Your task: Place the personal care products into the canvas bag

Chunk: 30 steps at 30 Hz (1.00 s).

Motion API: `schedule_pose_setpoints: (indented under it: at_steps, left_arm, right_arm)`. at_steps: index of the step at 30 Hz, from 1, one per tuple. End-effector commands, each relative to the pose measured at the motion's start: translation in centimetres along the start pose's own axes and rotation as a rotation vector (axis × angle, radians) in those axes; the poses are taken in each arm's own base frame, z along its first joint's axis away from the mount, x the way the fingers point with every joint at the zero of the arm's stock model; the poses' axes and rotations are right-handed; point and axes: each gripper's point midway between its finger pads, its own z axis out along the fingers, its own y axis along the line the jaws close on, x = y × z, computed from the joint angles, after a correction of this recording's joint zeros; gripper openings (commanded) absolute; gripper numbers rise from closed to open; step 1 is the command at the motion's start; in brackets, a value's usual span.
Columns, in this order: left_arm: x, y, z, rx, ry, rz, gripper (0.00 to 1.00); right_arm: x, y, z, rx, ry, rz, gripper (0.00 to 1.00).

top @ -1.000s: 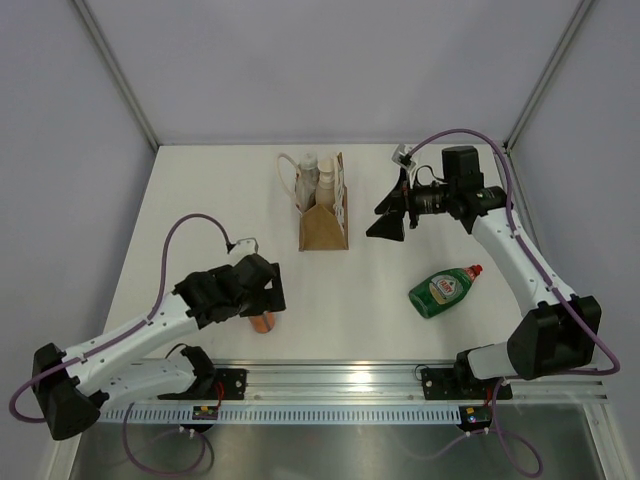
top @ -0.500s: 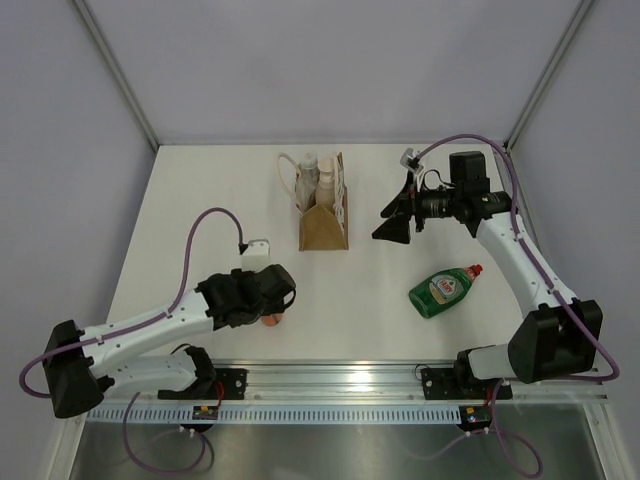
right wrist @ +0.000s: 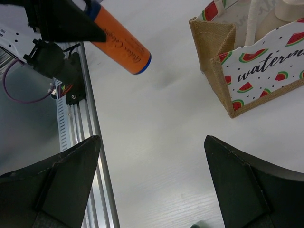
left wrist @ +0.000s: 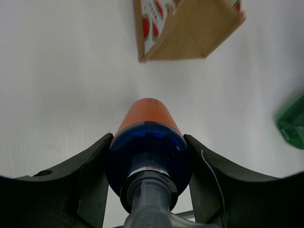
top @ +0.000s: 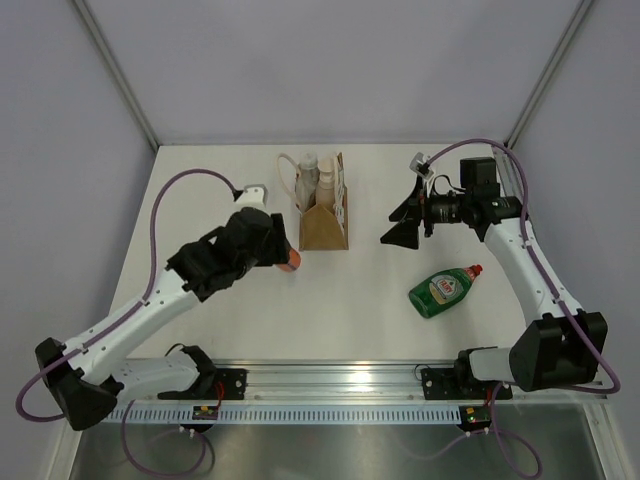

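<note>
The left gripper (left wrist: 148,161) is clenched around an orange tube (left wrist: 147,114), its two fingers (left wrist: 92,183) pressing on the tube's dark blue end from either side. The orange body juts out past the fingertips. From the right wrist view, the tube hangs tilted above the desk (top: 200,200) and casts a faint shadow beneath.

The canvas bag (top: 324,228) stands upright just ahead of this gripper, close to the tube's free end but not touching it. Two pale bottles (top: 308,165) already stand inside the bag, their tops beside the white handles.

The right gripper (top: 398,222) hovers on the bag's far side with its jaws spread wide and nothing between them. A green bottle (top: 440,290) lies on the desk near it, closer to the arm bases.
</note>
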Motion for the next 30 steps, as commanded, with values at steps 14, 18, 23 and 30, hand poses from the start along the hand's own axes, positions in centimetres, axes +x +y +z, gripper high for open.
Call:
schedule_pose_setpoints:
  at_steps: [14, 18, 23, 30]
  left_arm:
    - [-25.5, -7.3, 0.1, 0.256, -0.384, -0.058, 0.0]
    - [-24.8, -7.2, 4.1, 0.204, -0.318, 0.012, 0.0]
    - [-22.4, -6.4, 8.3, 0.147, -0.203, 0.104, 0.0]
    - [-19.8, -5.1, 12.9, 0.074, -0.124, 0.165, 0.0]
  right_arm:
    - [0.4, 1.3, -2.7, 0.029, -0.012, -0.031, 1.0]
    - [0.6, 1.1, -3.4, 0.048, -0.022, -0.029, 0.99]
    - [1.4, 0.6, -3.6, 0.067, -0.022, -0.025, 0.99]
    - [2.1, 0.2, -3.5, 0.074, -0.009, -0.02, 0.99]
